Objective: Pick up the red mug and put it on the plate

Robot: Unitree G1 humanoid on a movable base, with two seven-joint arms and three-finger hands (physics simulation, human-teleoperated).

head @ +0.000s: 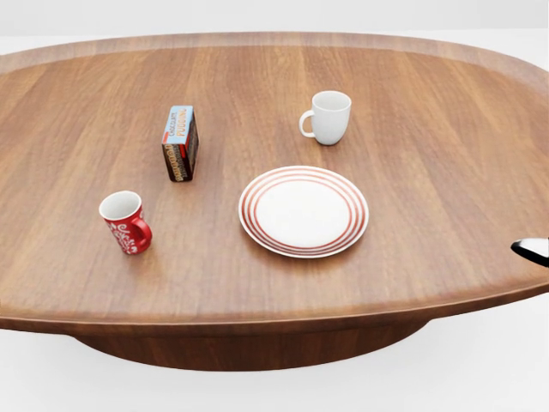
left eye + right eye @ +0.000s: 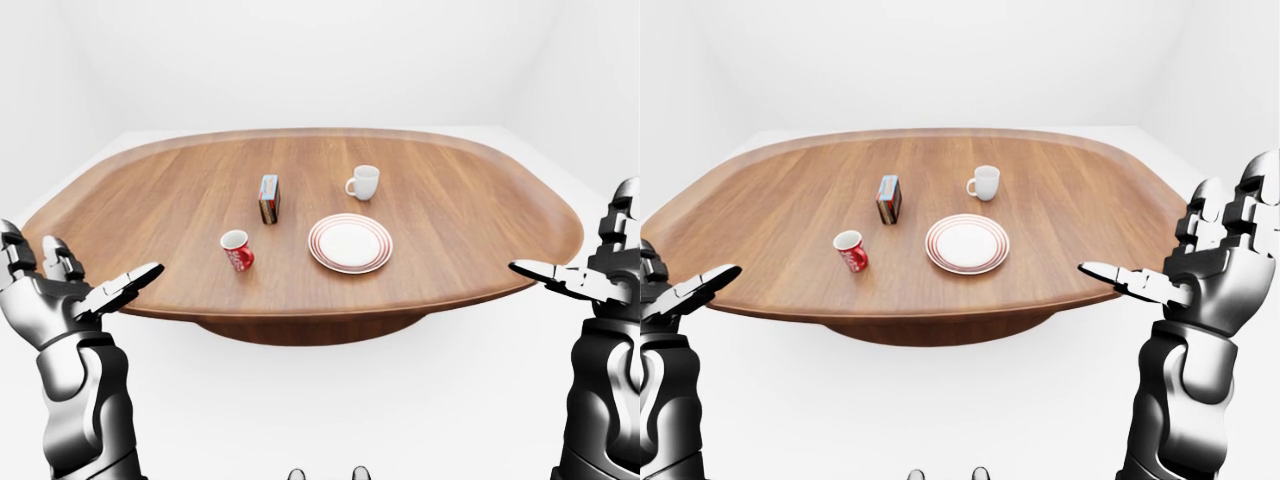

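While both hands hover splayed: two mugs, one plate [image 1: 303, 211], one box [image 1: 179, 142].
Eye views show the left hand [image 2: 60, 295] and right hand [image 2: 1210, 270]; the head view barely does. Red mug [image 1: 125, 221], white mug [image 1: 328, 117].

On the worktop [image 1: 429, 206] in the head view, the plate [image 1: 304, 211] sits centrally. The mug [image 1: 126, 222] stands well left of it. A box [image 1: 180, 142] stands above the mug, and a second mug [image 1: 328, 117] above the plate.

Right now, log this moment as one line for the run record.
phase: pre-reach | red mug: upright on table, left of plate | plate: bare | left hand: open, off table | right hand: open, off table
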